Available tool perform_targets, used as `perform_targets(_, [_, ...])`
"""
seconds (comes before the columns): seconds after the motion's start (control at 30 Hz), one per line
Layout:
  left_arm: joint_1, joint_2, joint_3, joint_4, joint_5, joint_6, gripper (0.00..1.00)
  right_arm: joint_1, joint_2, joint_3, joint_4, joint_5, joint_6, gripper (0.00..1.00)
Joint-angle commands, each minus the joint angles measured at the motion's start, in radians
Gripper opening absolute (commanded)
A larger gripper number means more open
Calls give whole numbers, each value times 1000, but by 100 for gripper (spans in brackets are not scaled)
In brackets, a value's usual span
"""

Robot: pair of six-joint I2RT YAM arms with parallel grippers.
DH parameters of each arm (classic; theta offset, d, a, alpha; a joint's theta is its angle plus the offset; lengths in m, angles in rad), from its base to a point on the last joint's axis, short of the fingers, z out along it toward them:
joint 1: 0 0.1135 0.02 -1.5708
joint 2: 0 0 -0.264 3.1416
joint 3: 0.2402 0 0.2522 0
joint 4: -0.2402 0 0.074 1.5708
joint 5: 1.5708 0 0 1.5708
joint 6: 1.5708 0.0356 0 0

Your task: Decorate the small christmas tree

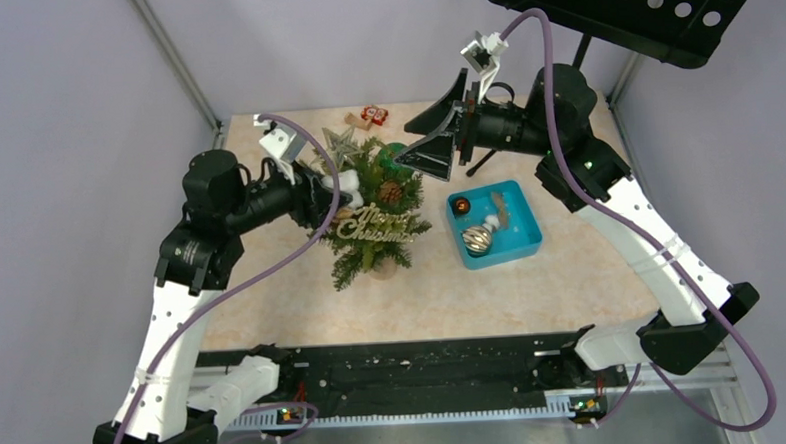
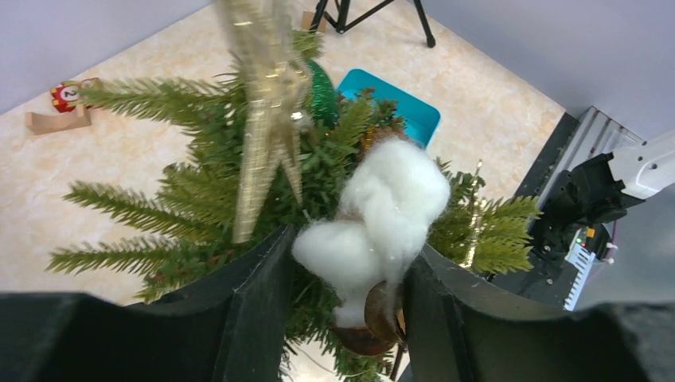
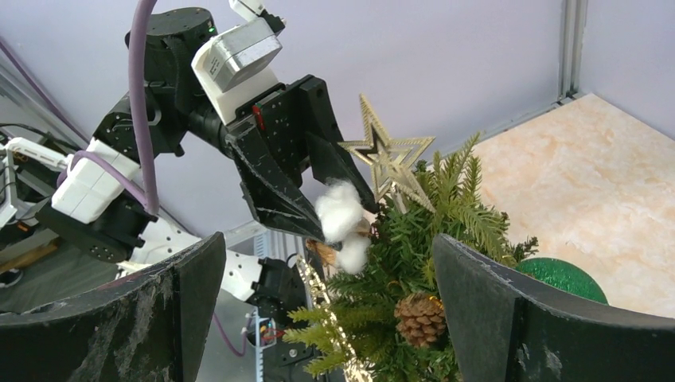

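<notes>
The small christmas tree stands mid-table with a gold star on top, a gold "Merry Christmas" sign, a pine cone and a green ball. My left gripper is at the tree's upper left, part open around a white cotton ornament with a brown husk, held against the branches. It also shows in the right wrist view. My right gripper is open and empty, its fingers on either side of the tree's upper right side.
A blue tray right of the tree holds a silver ball and a small dark red ball. A red and wood ornament lies at the back. A black music stand stands at the back right.
</notes>
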Motion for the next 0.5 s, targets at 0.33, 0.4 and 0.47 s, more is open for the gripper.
perform_targets(0.33, [28, -31, 34, 7, 17, 1, 66, 9, -11, 2, 47, -16, 13, 98])
perform_targets(0.4, [30, -37, 35, 1, 23, -1, 67, 9, -11, 3, 47, -16, 12, 98])
perform_targets(0.47, [32, -40, 29, -6, 31, -1, 68, 11, -9, 2, 47, -16, 11, 98])
